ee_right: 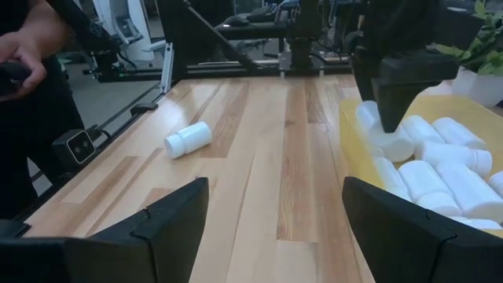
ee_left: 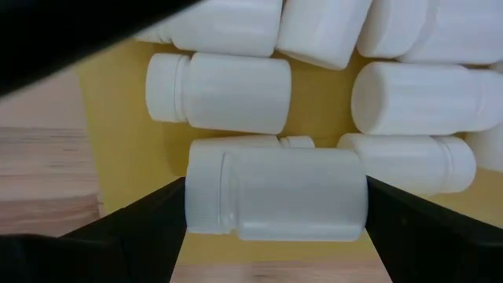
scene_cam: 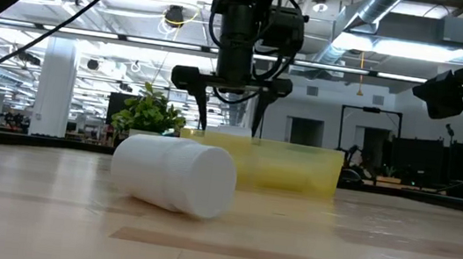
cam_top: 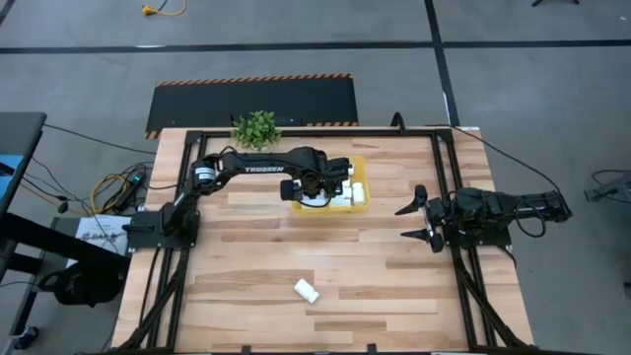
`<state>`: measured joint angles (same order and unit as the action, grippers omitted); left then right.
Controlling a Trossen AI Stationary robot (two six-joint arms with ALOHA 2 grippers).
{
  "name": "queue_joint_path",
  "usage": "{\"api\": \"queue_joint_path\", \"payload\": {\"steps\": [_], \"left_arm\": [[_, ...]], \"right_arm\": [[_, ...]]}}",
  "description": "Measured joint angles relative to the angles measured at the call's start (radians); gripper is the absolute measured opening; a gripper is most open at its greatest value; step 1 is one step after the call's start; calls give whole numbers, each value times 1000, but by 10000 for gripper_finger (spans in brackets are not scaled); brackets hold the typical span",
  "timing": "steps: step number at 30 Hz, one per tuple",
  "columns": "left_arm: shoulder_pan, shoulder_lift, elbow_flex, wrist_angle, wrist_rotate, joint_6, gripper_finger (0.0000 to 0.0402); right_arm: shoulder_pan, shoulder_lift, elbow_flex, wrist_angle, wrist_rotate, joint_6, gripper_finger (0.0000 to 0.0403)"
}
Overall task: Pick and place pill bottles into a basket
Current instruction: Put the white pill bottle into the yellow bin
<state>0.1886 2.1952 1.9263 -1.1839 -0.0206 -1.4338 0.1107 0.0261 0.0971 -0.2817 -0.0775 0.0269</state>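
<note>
in the high view the left gripper (cam_top: 317, 189) and its arm covered much of the basket (cam_top: 359, 202), so the pill bottles (cam_top: 347, 193) under it could not be counted. in the left wrist view the bottle between the fingers (ee_left: 141, 236) hid most of another beneath it (only a sliver showed), and the bottles along the far row were cut off by the edge. the right wrist view cropped the basket's far side and showed a person's hand (ee_right: 22, 59) only in part. the right gripper (cam_top: 422, 219) was clear of the table.
</note>
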Motion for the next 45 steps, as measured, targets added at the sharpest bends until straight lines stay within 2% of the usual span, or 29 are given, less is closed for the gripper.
{"api": "queue_joint_path", "payload": {"steps": [14,35,39,45], "left_arm": [[-23,0,0,51,-30,-43,335],[-42,0,0,32,-115,10,335],[-44,0,0,42,-96,11,335],[-53,-1,0,41,-120,15,345]], "right_arm": [[0,0,0,0,0,0,286],[0,0,0,0,0,0,286],[0,0,0,0,0,0,286],[0,0,0,0,0,0,286]]}}
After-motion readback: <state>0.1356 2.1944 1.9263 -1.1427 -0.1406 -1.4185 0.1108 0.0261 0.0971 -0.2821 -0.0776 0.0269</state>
